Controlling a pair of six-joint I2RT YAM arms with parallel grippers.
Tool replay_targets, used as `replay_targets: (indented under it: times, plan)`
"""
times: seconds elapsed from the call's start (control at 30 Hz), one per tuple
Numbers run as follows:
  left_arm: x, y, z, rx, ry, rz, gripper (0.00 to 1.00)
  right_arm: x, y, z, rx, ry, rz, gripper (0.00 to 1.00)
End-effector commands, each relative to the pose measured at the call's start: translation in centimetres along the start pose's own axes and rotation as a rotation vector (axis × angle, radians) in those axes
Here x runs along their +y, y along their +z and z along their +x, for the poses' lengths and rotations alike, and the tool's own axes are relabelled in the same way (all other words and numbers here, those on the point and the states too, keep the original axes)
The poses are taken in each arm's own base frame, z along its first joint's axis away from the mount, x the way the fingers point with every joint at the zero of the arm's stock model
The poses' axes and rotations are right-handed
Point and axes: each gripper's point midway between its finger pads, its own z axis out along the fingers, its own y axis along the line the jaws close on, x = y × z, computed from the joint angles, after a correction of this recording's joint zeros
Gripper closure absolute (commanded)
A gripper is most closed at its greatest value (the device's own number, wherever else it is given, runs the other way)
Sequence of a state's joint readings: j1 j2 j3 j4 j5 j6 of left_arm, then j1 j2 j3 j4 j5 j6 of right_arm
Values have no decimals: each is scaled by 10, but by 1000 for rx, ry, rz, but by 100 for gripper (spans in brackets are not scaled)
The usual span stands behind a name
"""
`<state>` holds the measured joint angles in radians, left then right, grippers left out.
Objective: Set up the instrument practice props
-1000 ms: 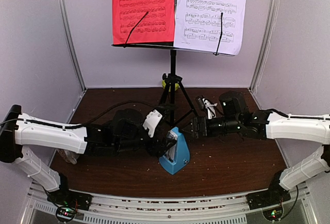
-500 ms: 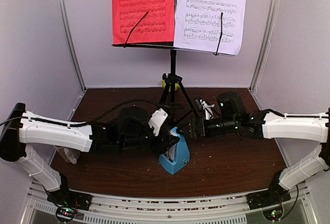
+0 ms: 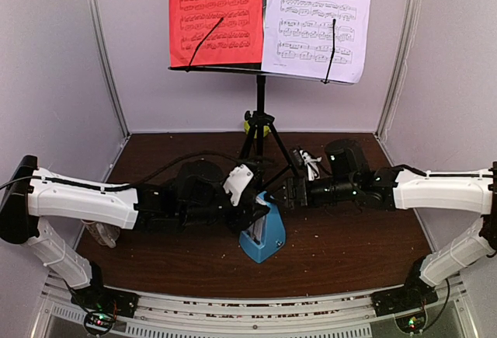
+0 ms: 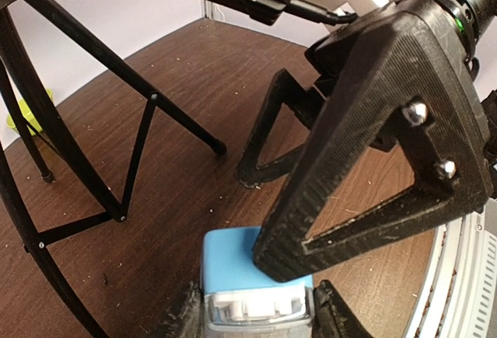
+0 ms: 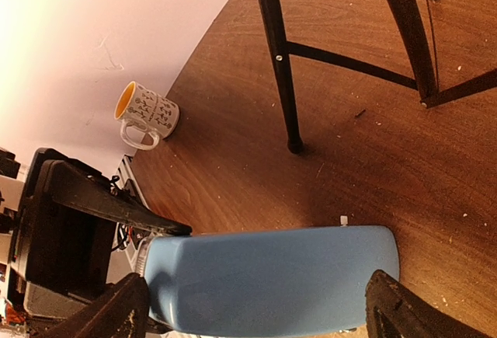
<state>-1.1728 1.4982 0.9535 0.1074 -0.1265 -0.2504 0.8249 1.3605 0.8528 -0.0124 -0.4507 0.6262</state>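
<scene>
There's one black music stand on a tripod (image 3: pixel 261 101) at the back of the brown wooden table (image 3: pixel 349 249). It carries two sheets, one red printed music sheet (image 3: pixel 216 12) on the left and one white printed music sheet (image 3: pixel 318 19) on the right. One small blue pyramid metronome (image 3: pixel 264 237) sits upright just before the tripod legs, between both arms. One white patterned mug (image 5: pixel 146 114) stands by the wall, and one small green bowl (image 3: pixel 251 127) peeks out behind the tripod. The right gripper (image 3: pixel 286 194) is spread wide beside the metronome. The left gripper (image 3: pixel 255 212) straddles the metronome's top, fingers close against it, but I can't tell whether it's pinching.

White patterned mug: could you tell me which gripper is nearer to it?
Left. The left gripper is on the white patterned mug's side of the blue metronome; the right gripper is on the metronome's opposite side.
</scene>
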Motion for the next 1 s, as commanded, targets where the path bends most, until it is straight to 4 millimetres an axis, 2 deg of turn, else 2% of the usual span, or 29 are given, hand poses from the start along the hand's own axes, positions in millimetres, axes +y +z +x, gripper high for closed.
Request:
replay_targets:
  times: [0.0,0.13,0.23,0.53,0.87,0.97]
  plan:
    - [-16,-6,-9,-42,46,55,78,-50,3,45,125,-30,184,3]
    - [-14,-8,-3,-35,47,47,81,-72,4,66,172,-35,242,4]
    - [-10,-15,-7,-61,55,29,82,-85,5,78,196,-31,269,4]
    - [-10,-27,-10,-97,137,34,84,-117,6,97,249,-77,388,5]
    - [-6,-25,14,2,313,-28,84,-134,-1,111,277,-81,450,6]
    - [-1,-28,10,-10,318,-59,84,-135,-2,112,278,-79,452,7]
